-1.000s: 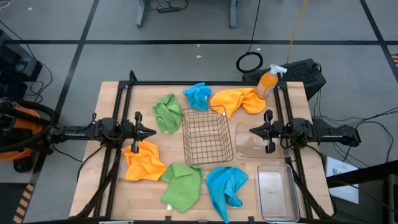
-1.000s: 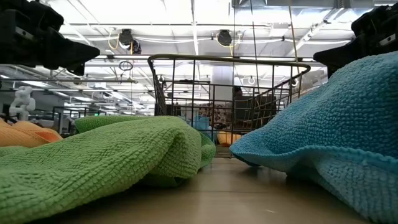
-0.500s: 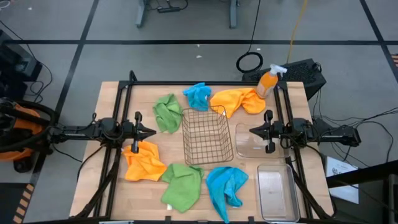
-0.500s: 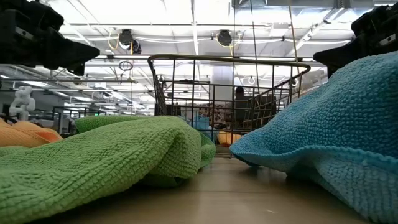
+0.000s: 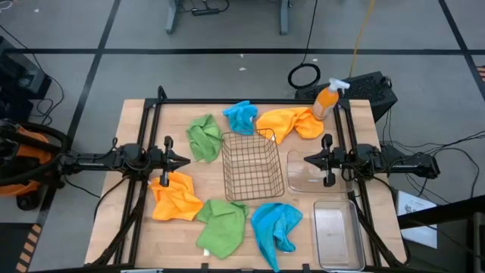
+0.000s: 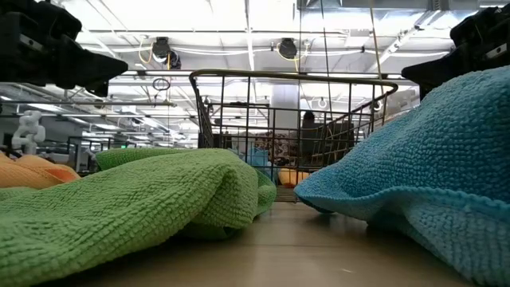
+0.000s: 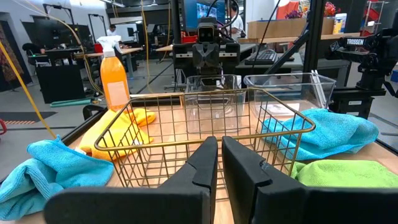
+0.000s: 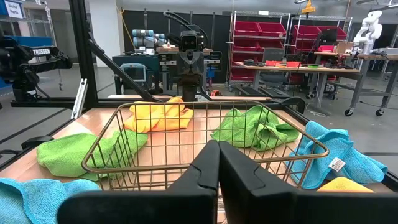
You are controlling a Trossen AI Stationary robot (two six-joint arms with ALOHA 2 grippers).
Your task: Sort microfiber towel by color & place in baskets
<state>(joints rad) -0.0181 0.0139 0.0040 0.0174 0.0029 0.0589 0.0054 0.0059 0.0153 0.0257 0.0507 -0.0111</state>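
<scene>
Copper wire basket (image 5: 251,164) mid-table | left pincer (image 5: 184,161) closed, beside it | right pincer (image 5: 307,159) closed, over clear tub (image 5: 307,176)

Bright, even overhead light fills the scene, with only soft shadows. In the low view the ceiling lamps (image 6: 247,32) glare (nearly white), and the nearest green cloth (image 6: 119,207) blurs.

Two dark arms, seemingly matte fingers (image 7: 205,168)

Closed left claw (image 7: 219,163) facing wire basket (image 7: 205,134)
</scene>
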